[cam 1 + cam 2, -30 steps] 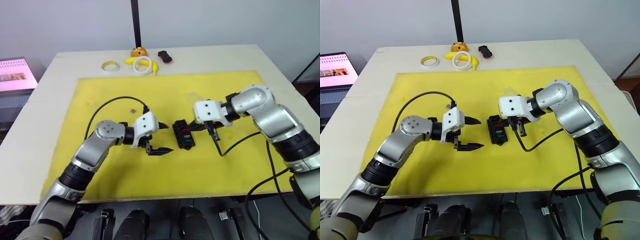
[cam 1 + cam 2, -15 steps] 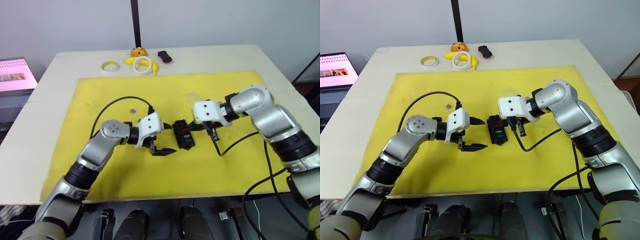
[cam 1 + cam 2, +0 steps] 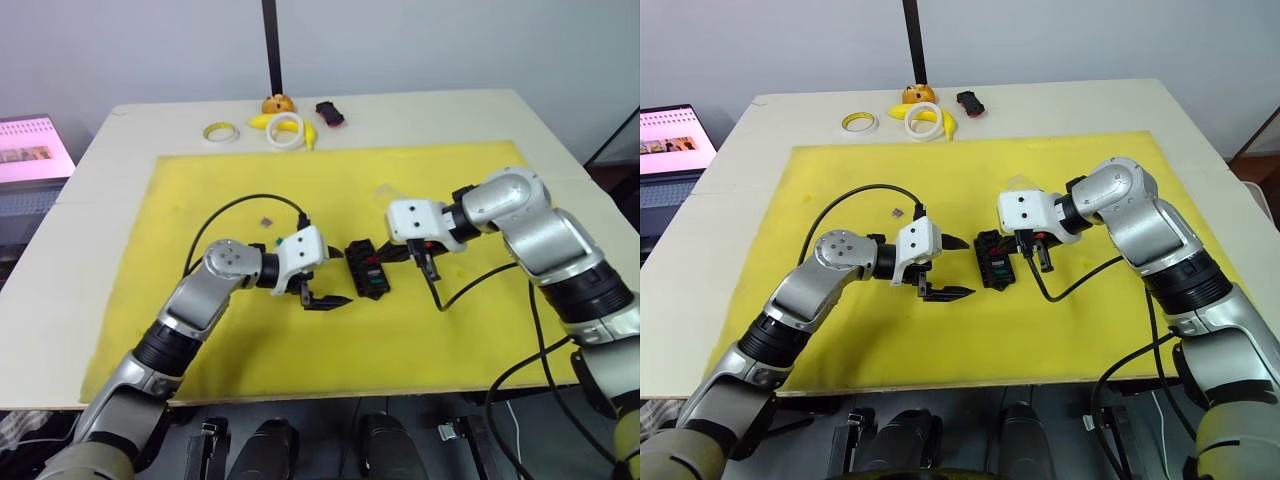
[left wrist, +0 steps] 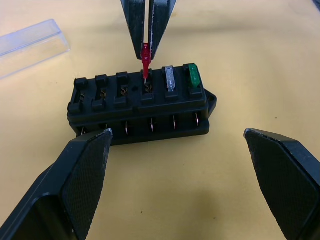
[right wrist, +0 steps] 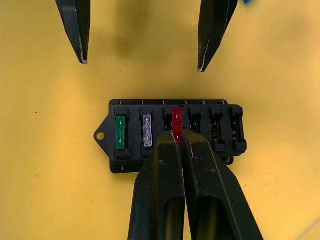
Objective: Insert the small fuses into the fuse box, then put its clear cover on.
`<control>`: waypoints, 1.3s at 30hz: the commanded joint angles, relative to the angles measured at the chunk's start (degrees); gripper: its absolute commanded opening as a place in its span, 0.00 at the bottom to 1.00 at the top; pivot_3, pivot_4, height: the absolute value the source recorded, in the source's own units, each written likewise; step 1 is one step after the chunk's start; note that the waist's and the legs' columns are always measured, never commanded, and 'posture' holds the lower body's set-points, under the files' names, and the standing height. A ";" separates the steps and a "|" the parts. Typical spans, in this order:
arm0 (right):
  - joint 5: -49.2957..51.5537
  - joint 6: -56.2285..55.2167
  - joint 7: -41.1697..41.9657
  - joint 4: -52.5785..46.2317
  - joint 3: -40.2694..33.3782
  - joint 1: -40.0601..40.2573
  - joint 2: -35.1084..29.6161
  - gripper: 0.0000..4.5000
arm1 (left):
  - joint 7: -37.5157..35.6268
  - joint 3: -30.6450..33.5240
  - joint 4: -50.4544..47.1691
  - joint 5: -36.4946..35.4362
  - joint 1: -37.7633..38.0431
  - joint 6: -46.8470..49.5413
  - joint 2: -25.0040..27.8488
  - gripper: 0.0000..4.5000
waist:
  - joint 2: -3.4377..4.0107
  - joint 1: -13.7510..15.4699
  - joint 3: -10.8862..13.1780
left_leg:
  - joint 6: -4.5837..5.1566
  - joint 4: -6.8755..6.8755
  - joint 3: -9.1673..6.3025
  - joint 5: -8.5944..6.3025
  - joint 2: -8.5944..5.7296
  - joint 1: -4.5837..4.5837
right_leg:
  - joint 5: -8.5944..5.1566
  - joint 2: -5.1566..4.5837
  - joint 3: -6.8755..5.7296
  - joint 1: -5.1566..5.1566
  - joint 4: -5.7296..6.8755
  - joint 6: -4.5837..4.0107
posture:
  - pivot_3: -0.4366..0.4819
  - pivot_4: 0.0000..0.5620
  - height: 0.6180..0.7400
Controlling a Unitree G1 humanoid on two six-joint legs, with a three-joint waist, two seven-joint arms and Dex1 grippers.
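My right fingers (image 5: 176, 145) pinch the red fuse (image 4: 145, 53), tip at a box (image 4: 140, 107) slot; left fingers (image 3: 952, 268), wide, moved in closer. Push next.

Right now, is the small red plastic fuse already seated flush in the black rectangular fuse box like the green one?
No: the small red fuse is pinched in the right gripper, prongs just at a slot of the black fuse box, well above the seated green fuse.
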 commanded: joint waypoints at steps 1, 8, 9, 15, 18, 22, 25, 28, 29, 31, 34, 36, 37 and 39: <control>0.13 0.27 0.17 -2.01 -1.78 -0.14 0.33 0.00 | -0.30 0.01 -0.41 0.32 -0.92 -1.37 -0.33 0.99 | 0.00 -0.01 0.00 | 0.00 0.00 0.00 0.00 0.00 0.00 | 0.00 0.00 0.00 0.00 0.00 0.00 | 0.48 0.27 1.00; -0.70 -0.39 0.05 -2.07 -1.41 0.53 0.46 0.00 | -0.71 -0.05 -0.30 0.56 -0.92 -1.59 -0.38 0.99 | 0.00 -0.01 0.00 | 0.00 0.00 0.00 0.00 0.00 0.00 | 0.00 0.00 0.00 0.00 0.00 0.00 | 0.48 0.27 1.00; -0.94 -0.81 0.09 -2.00 -1.32 0.63 0.41 0.00 | -0.72 -0.06 -0.31 0.58 -0.91 -1.60 -0.42 0.99 | 0.00 -0.01 0.00 | 0.00 0.00 0.00 0.00 0.00 0.00 | 0.00 0.00 0.00 0.00 0.01 0.00 | 0.48 0.27 1.00; -2.07 -1.66 -0.46 -0.47 -1.37 0.16 1.32 0.00 | -0.75 -0.03 -0.84 0.47 -1.03 -1.07 -0.58 0.99 | 0.00 -0.04 0.00 | 0.00 0.00 0.00 0.00 0.00 0.00 | 0.00 0.00 0.00 0.00 0.01 0.00 | 0.48 0.27 1.00; -2.43 -1.92 -0.29 -0.18 -1.39 0.27 1.51 0.00 | -0.78 -0.07 -0.95 0.49 -0.90 -1.07 -0.54 0.99 | 0.00 -0.05 0.00 | 0.00 0.00 0.00 0.00 0.00 0.00 | 0.00 0.00 0.00 0.00 0.01 0.00 | 0.48 0.27 1.00; -3.00 -2.24 -0.09 0.48 -1.16 0.22 1.71 0.00 | -0.65 -0.08 -0.67 0.56 -1.10 -1.18 -0.73 0.99 | 0.00 -0.05 0.00 | 0.00 0.01 0.00 0.00 0.00 0.01 | 0.00 0.00 0.00 0.00 0.01 0.00 | 0.48 0.27 1.00; -3.61 -2.53 -0.35 1.45 -1.02 0.01 2.06 0.00 | -0.49 -0.06 -0.56 0.54 -1.21 -1.17 -0.97 0.99 | 0.00 -0.02 0.00 | 0.00 0.01 0.00 0.00 0.00 0.00 | 0.00 0.00 0.00 0.00 0.01 0.00 | 0.48 0.27 1.00; -3.98 -2.63 0.14 1.84 -0.89 -0.03 2.07 0.00 | -0.52 -0.14 -0.60 0.55 -1.18 -1.16 -1.03 0.99 | 0.00 -0.04 0.00 | 0.00 0.01 0.00 0.00 0.00 0.00 | 0.00 0.00 0.00 0.00 0.01 0.00 | 0.48 0.27 1.00; -4.11 -2.69 0.34 1.96 -0.82 -0.09 2.04 0.00 | -0.57 -0.14 -0.58 0.56 -1.17 -1.19 -1.00 0.99 | 0.00 -0.04 0.00 | 0.00 0.01 0.00 0.00 0.00 0.00 | 0.00 0.00 0.00 0.00 0.01 0.00 | 0.48 0.27 1.00; -4.35 -2.84 0.56 2.10 -0.74 -0.23 1.97 0.00 | -0.64 -0.14 -0.53 0.58 -1.17 -1.21 -0.97 0.99 | 0.00 -0.04 0.00 | 0.00 0.01 0.00 0.00 0.00 0.01 | 0.00 0.00 0.00 0.00 0.01 0.00 | 0.48 0.27 1.00; -4.61 -2.43 0.94 2.09 -0.69 -0.94 2.14 0.00 | -0.71 -0.16 -0.75 0.55 -1.05 -1.08 -0.88 0.99 | 0.00 -0.02 0.00 | 0.00 0.01 0.00 0.00 0.00 0.00 | 0.00 0.00 0.00 0.00 0.01 0.00 | 0.48 0.27 1.00; -4.74 -2.17 1.12 2.01 -0.58 -1.18 2.36 0.00 | -0.70 -0.17 -0.85 0.53 -1.04 -0.99 -0.91 0.99 | 0.00 -0.03 0.00 | 0.00 0.01 0.00 0.00 0.00 0.00 | 0.00 0.00 0.00 0.00 0.01 0.00 | 0.48 0.27 1.00; -4.83 -2.10 1.21 1.98 -0.51 -1.19 2.53 0.00 | -0.67 -0.18 -0.79 0.53 -1.05 -0.99 -0.95 0.99 | 0.00 -0.04 0.00 | 0.00 0.01 0.00 0.00 0.00 0.00 | 0.00 0.00 0.00 0.00 0.01 0.00 | 0.48 0.27 1.00; -5.06 -2.06 1.33 1.93 -0.31 -1.05 2.88 0.00 | -0.60 -0.24 -0.71 0.59 -1.03 -1.02 -1.04 0.99 | 0.00 -0.05 0.00 | 0.00 0.01 0.00 0.00 0.00 0.01 | 0.00 0.00 0.00 0.00 0.02 0.00 | 0.48 0.27 1.00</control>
